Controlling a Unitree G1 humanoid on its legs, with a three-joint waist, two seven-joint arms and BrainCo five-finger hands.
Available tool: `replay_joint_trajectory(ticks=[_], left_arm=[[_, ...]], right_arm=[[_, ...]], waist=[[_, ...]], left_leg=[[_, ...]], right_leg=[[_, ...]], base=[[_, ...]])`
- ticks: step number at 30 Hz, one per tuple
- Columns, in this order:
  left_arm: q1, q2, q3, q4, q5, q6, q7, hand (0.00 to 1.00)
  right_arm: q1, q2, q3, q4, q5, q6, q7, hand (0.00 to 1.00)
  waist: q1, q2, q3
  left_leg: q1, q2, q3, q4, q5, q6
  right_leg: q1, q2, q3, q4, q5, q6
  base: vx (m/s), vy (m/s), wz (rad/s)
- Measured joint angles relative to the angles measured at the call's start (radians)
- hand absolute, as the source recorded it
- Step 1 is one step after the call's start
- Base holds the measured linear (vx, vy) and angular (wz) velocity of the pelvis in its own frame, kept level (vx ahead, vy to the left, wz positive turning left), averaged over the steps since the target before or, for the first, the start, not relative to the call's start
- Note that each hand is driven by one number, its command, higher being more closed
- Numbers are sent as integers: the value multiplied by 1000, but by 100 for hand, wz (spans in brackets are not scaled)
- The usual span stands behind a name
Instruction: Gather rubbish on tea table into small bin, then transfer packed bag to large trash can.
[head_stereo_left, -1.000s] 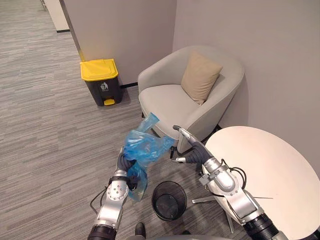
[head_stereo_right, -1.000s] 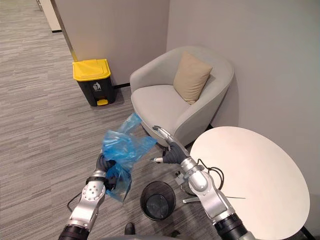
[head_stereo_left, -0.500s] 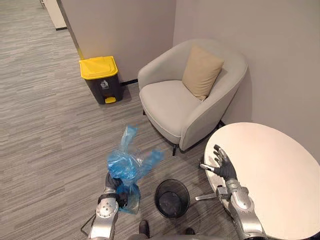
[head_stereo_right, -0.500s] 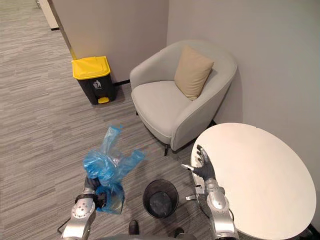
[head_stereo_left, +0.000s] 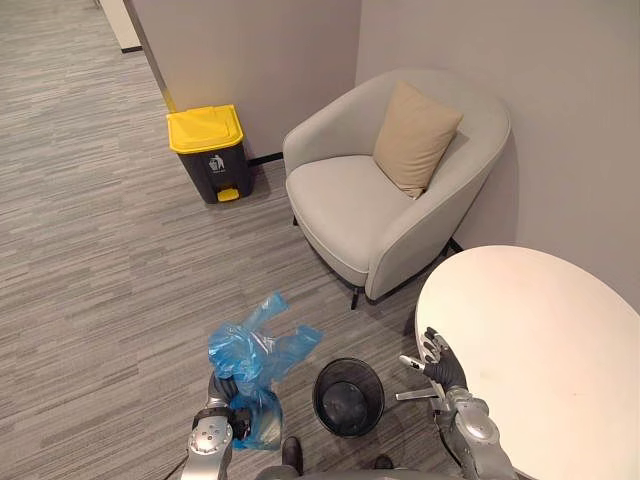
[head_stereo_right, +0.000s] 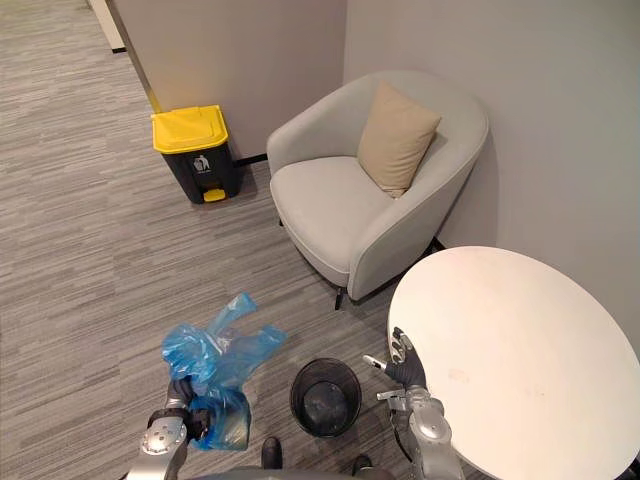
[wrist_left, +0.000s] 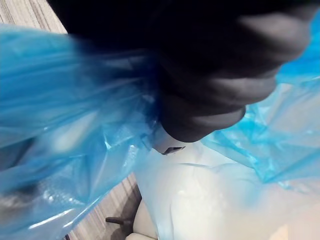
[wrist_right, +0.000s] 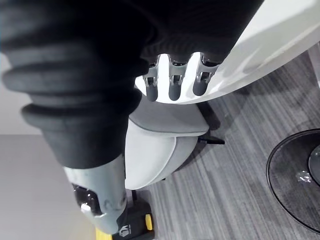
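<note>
Beside small bin (head_stereo_left: 320, 402), left hand (head_stereo_left: 223, 388) grips upright blue bag (head_stereo_left: 250, 350).

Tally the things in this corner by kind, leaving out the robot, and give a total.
Bins: 2, the yellow-lidded trash can and the small black bin
Bags: 1, the blue bag
Chairs: 1, the armchair
Cushions: 1, the tan cushion
Tables: 1, the white round table
Total: 6
</note>
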Motion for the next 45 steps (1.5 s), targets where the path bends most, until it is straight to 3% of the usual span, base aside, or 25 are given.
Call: replay_joint_trajectory(ticks=[9,15,19,20,21,23,25,26,27,28,29,31,32,33,34,36,38,40,41,42,45], left_arm=[[3,-2,-1,28,0,1,-17,100],[21,-2,4,26,0,0,-17,100],[-18,-9,8,14,-10,2,-17,100],[-24,-22,10,-11,-11,2,-15,100],[-28,-26,11,-46,-14,0,-14,100],[-17,-39,12,-76,-31,-1,-9,100],[-4,-41,22,-102,-33,-1,0,100],[0,-74,37,-113,-36,-1,6,100],[5,-86,38,-116,-41,-2,6,100],[22,-100,37,-124,-47,-4,7,100],[29,-116,35,-124,-51,-3,5,100],[41,-119,33,-133,-51,-3,4,100],[37,-111,23,-137,-51,-1,3,100],[35,-109,18,-138,-51,0,2,100],[21,-106,8,-152,-51,0,1,100],[26,-107,7,-161,-50,0,1,100],[23,-92,-11,-161,-50,0,0,100],[12,-80,-16,-148,-50,-1,-1,100],[-2,-75,-16,-121,-50,-3,-4,100],[-15,-68,-15,-96,-50,-3,-7,100],[-22,-17,-30,-44,-45,0,-18,100]], right_arm=[[-4,9,-1,47,5,2,-1,0],[-41,7,14,49,4,4,-2,0],[-88,7,33,32,4,5,-9,0],[-89,5,36,25,4,5,-18,0],[-84,10,44,-5,4,7,-22,0],[-77,6,70,-41,4,6,-22,0],[-79,5,103,-77,4,1,-24,0],[-90,-2,111,-105,4,0,-26,0],[-89,-5,111,-120,4,0,-28,0],[-83,-10,111,-139,4,-1,-32,0],[-85,-21,107,-146,5,-2,-46,0],[-75,-28,97,-147,4,-1,-50,0],[-56,-29,82,-151,4,-1,-57,0],[-49,-17,74,-154,4,-1,-63,0],[-47,-16,47,-154,4,1,-71,0],[-41,-24,33,-171,4,1,-79,0],[-34,-29,28,-157,4,-1,-87,0],[-40,-29,24,-129,3,-1,-87,0],[-46,-29,0,-106,3,0,-86,0],[-50,-25,-17,-85,3,1,-86,0],[-57,7,-38,-31,-5,7,-86,0]], waist=[[1,3,5],[7,9,51],[4,-13,105],[7,-7,111],[6,-5,123],[8,-12,123],[35,-17,121],[51,4,122],[62,10,121],[73,14,120],[70,38,133],[60,47,136],[53,48,136],[48,38,141],[33,20,151],[27,24,149],[18,35,134],[3,45,120],[0,68,107],[0,68,108],[5,43,101]], left_leg=[[10,0,12,-5,-5,-3],[0,8,105,4,-14,-2],[-117,28,127,181,-76,25],[-152,41,125,220,-93,40],[-164,38,109,245,-106,56],[-179,23,65,280,-106,55],[-222,15,39,319,-105,49],[-252,16,16,321,-84,26],[-260,21,11,313,-72,27],[-283,31,-5,310,-44,5],[-306,37,-55,307,-12,-11],[-305,45,-99,253,43,-31],[-305,57,-71,206,-45,-11],[-316,60,-36,231,-60,5],[-346,70,39,350,-90,47],[-335,93,115,514,-128,62],[-277,115,141,572,-184,44],[-172,118,180,464,-213,14],[-106,113,193,334,-182,-44],[-91,102,193,278,-161,-69],[-69,82,184,240,-149,-63]], right_leg=[[-2,0,11,0,0,0],[-73,8,110,26,23,1],[-167,-4,134,141,4,6],[-181,-5,137,179,-17,12],[-234,-20,139,423,-127,-2],[-224,-34,146,649,-203,18],[-187,-29,164,621,-252,19],[-160,-7,159,537,-280,14],[-148,3,154,499,-293,0],[-127,18,133,434,-323,-27],[-123,41,91,418,-324,-42],[-126,56,38,430,-317,-62],[-114,49,-16,399,-300,-88],[-115,33,-45,381,-289,-100],[-108,3,-84,364,-273,-110],[-105,-20,-125,351,-256,-111],[-102,-32,-178,316,-234,-105],[-102,-39,-212,256,-193,-87],[-98,-34,-231,216,-162,-73],[-89,-31,-243,187,-140,-66],[-36,-22,-246,89,-79,-48]], base=[[-13,5,-4],[-18,22,-42],[-57,-6,-20],[-103,-18,37],[-87,-40,49],[-35,-98,68],[-111,-173,51],[-150,-155,40],[-158,-158,37],[-226,-189,51],[-204,-175,64],[-246,-141,87],[-305,-147,100],[-315,-123,115],[-182,-86,98],[-146,-41,82],[-110,46,80],[-57,93,76],[-9,112,56],[-6,140,45],[-5,156,19]])
